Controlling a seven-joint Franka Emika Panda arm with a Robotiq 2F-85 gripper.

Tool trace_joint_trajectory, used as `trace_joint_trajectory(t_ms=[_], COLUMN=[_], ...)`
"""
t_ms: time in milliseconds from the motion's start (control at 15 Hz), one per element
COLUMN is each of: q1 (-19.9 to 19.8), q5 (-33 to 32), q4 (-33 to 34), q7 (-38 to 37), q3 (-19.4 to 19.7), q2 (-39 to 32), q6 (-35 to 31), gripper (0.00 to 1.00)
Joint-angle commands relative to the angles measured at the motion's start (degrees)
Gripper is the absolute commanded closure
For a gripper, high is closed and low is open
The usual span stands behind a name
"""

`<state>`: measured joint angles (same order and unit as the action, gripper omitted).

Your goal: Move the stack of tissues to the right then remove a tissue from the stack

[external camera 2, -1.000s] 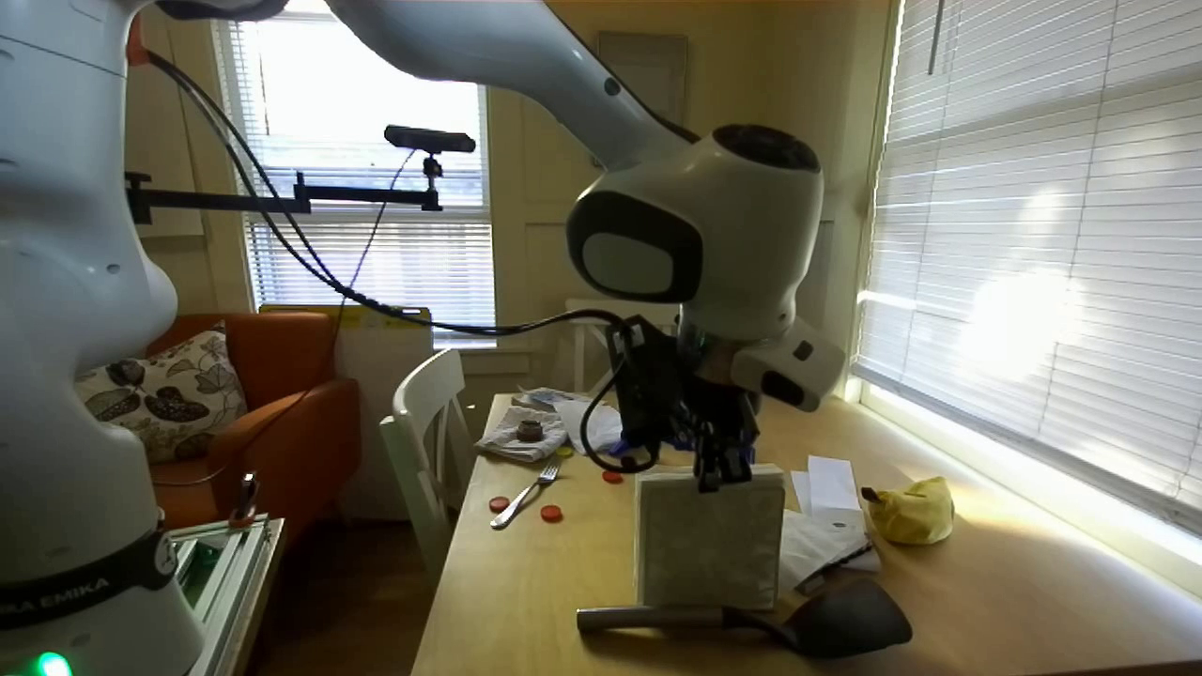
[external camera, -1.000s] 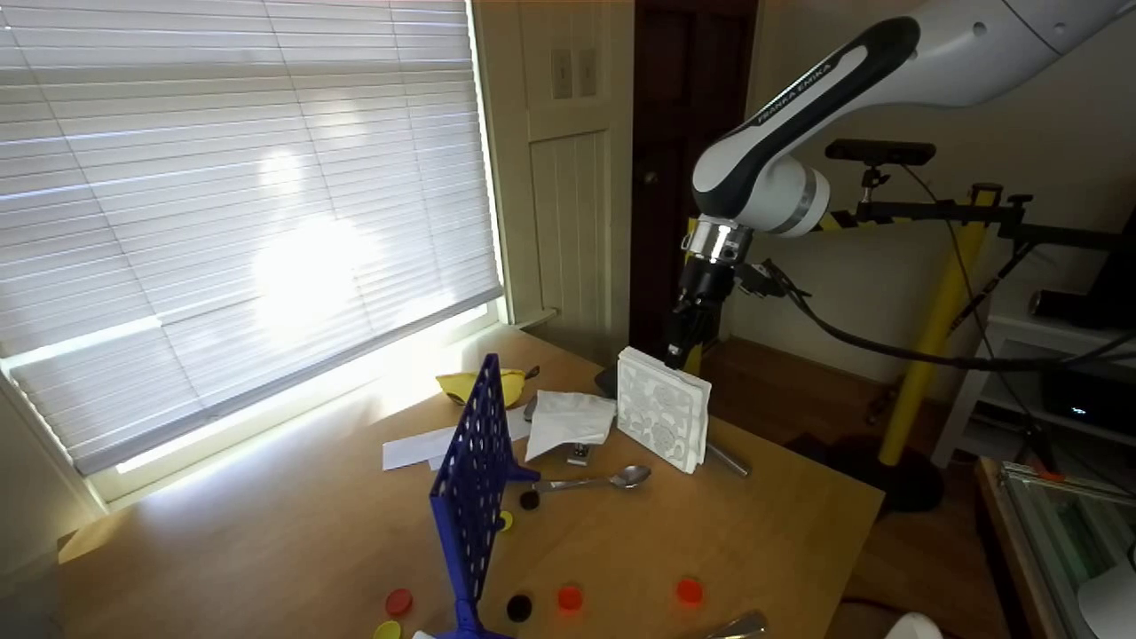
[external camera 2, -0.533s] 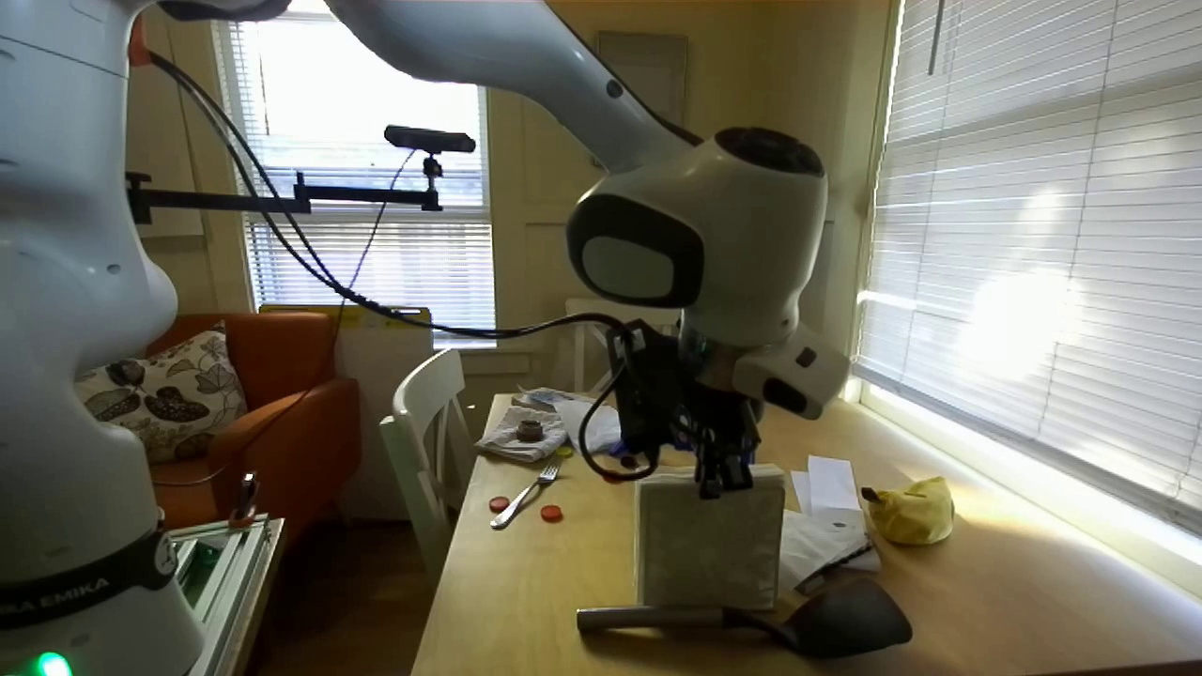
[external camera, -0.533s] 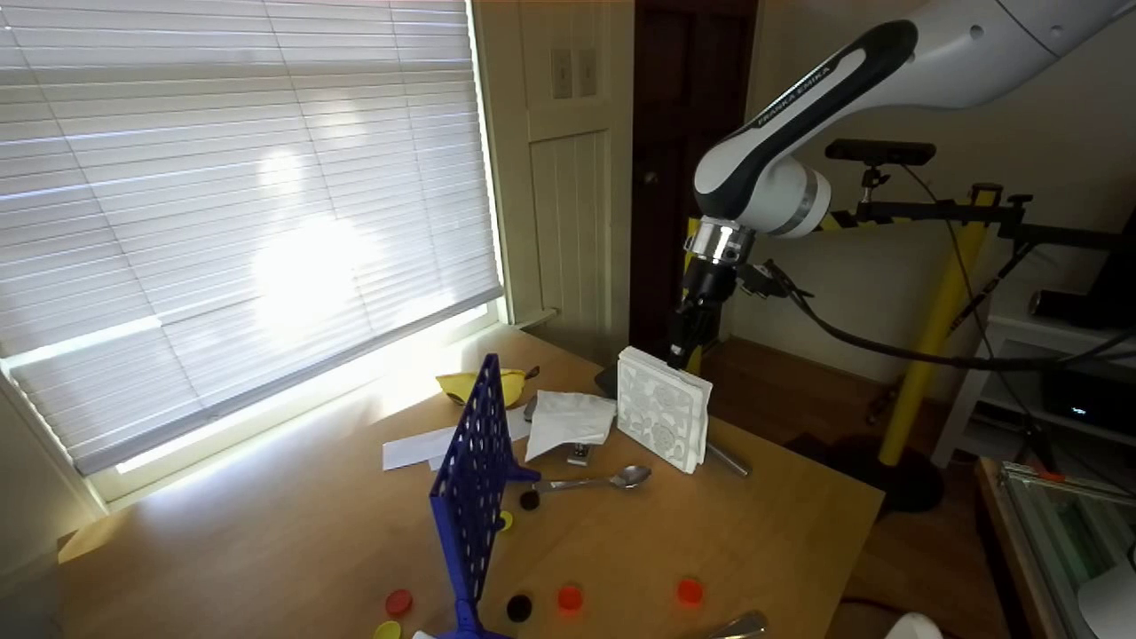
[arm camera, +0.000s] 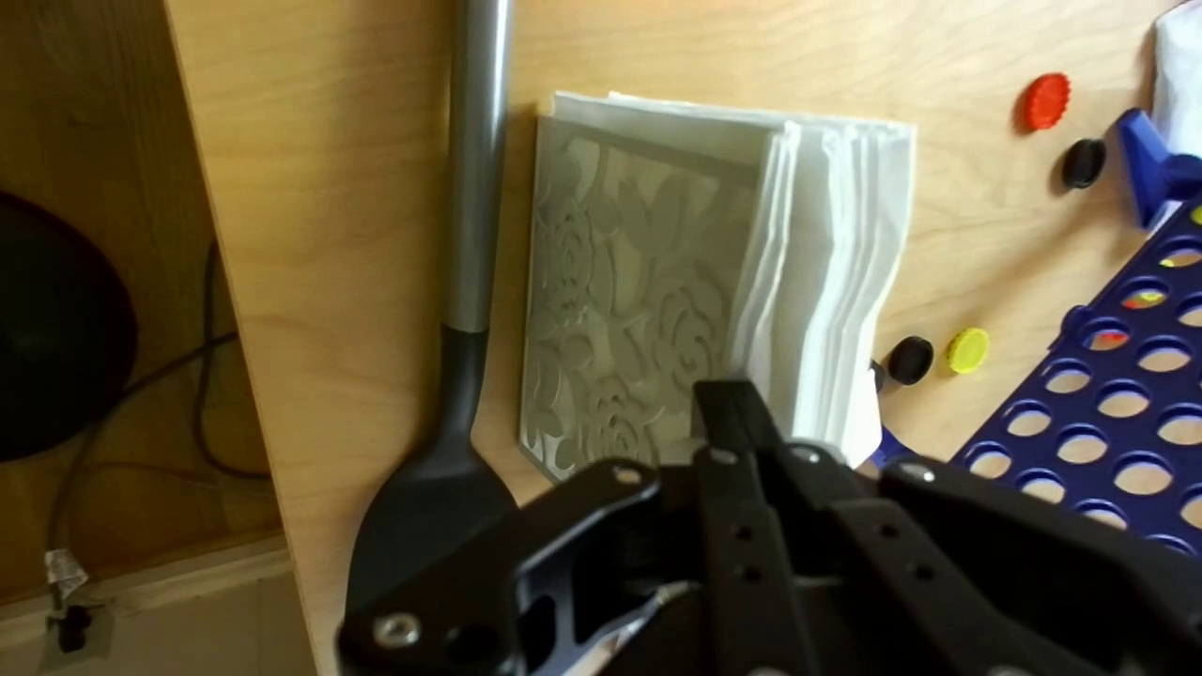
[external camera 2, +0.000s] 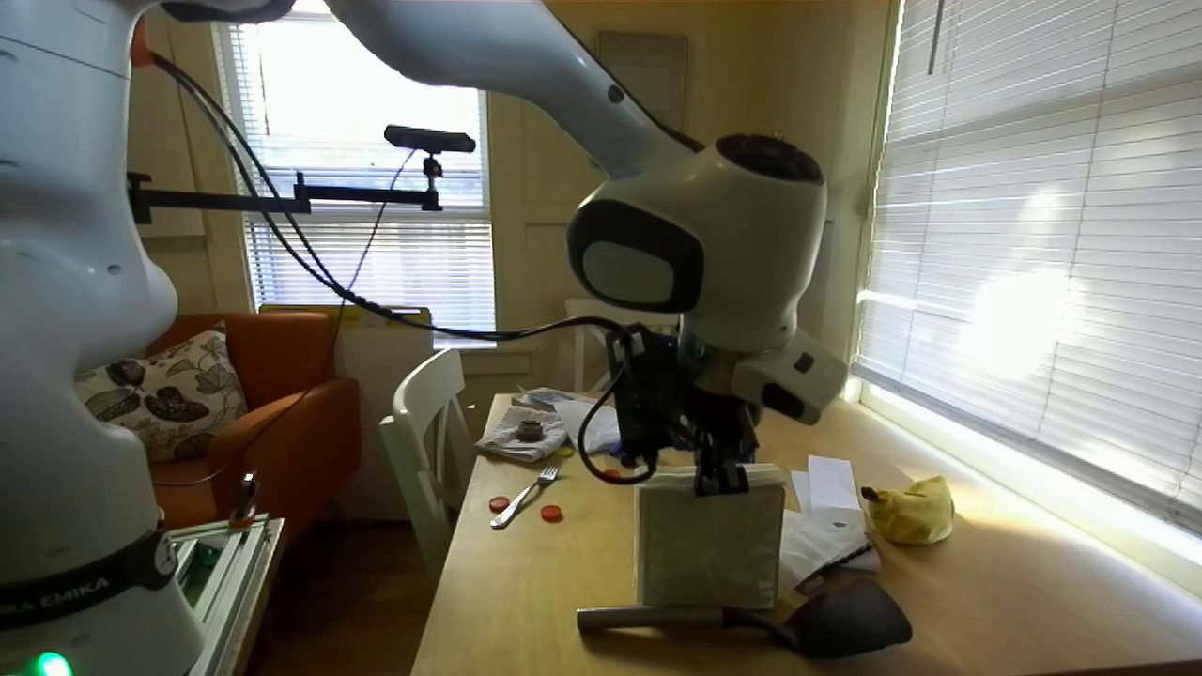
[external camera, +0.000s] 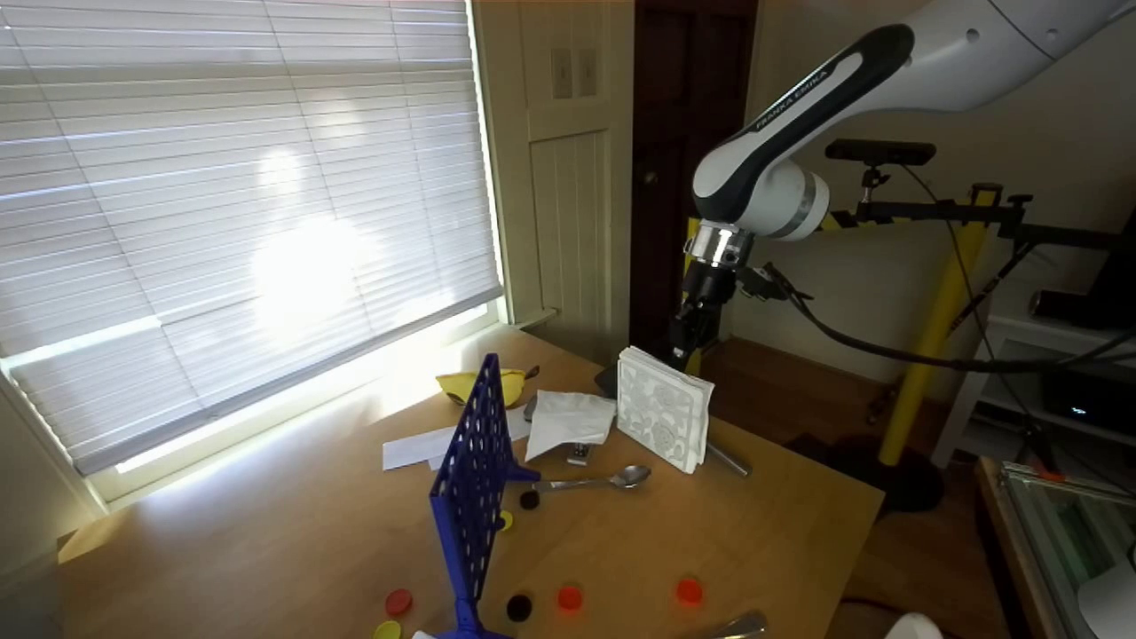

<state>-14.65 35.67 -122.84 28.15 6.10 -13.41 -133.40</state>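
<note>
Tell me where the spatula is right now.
In the wrist view, the spatula lies on the table, just left of the stack of tissues, between it and the table's left edge.

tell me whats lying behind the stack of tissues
In an exterior view, a spatula: its handle end and part of its black blade show past the stack of tissues, which covers its middle there.

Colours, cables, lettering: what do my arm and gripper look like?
The arm is white with black panels, FRANKA EMIKA lettering and a silver wrist collar. The gripper is black, with jointed linkages and bright screws. Black cables run down to the gripper.
</note>
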Motion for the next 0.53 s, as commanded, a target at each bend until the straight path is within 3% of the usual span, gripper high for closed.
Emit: trace_joint_trajectory(t_ms=[0, 467], q1=[0.26, -0.19], q5=[-0.67, -1.1], q4=[-0.36, -0.43], q7=[-1.37, -0.44], q3=[-0.23, 0.49], q2=[-0.04, 5.44], q6=[-0.75, 0.96], gripper=[1.0, 1.0])
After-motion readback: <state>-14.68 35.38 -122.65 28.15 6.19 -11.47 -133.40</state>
